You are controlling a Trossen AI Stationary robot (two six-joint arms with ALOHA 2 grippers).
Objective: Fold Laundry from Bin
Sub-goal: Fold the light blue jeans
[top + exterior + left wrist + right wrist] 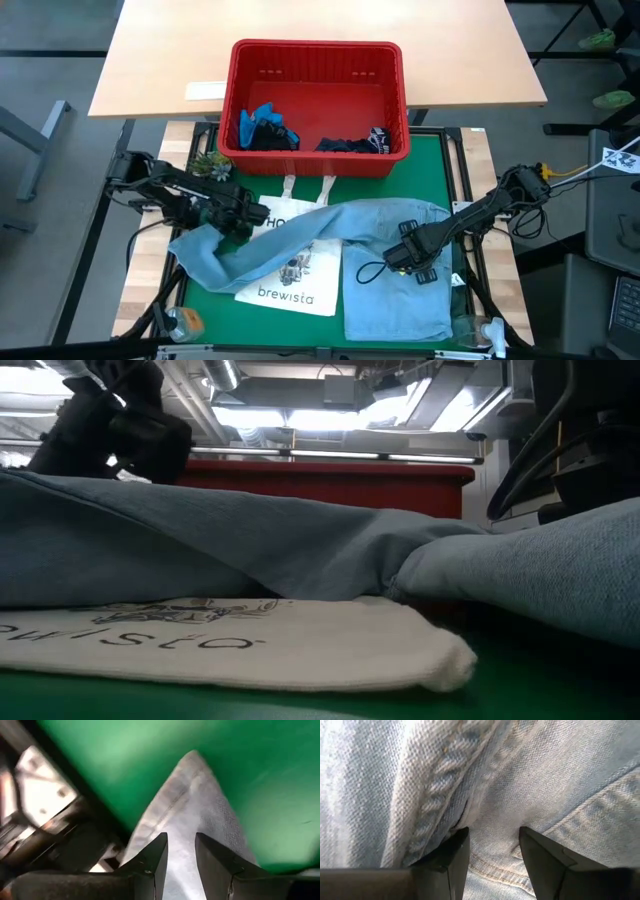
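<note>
A light blue denim shirt [390, 280] lies spread on the green mat, partly over the white tote bag [295, 280]. Its left part runs as a long band up to my left gripper [238, 218], which is part open over it. My right gripper [408, 255] is on the shirt's body and is part open at a ridge of denim. The red bin [315, 46] stands at the mat's far edge. In it lie a bright blue garment [262, 118] and a dark navy one [355, 143]. My left gripper holds its two fingers apart over the shirt's left band [182, 820], slanting down from the table's left. A pointed end of the cloth [192, 765] reaches past the fingertips over the green mat. One layer or several, I cannot tell. My right gripper comes from above and from the table's right. Its fingers stand apart at a raised ridge of denim beside a stitched seam [437, 795] on the shirt's body. The rest of the shirt lies flat on the mat around the fingers.
The tote bag [250, 640] lies under the denim [250, 540] at the mat's near left. A small bottle [185, 322] and a clear bottle [480, 330] stand at the near corners. A wooden table [160, 60] lies beyond the bin.
</note>
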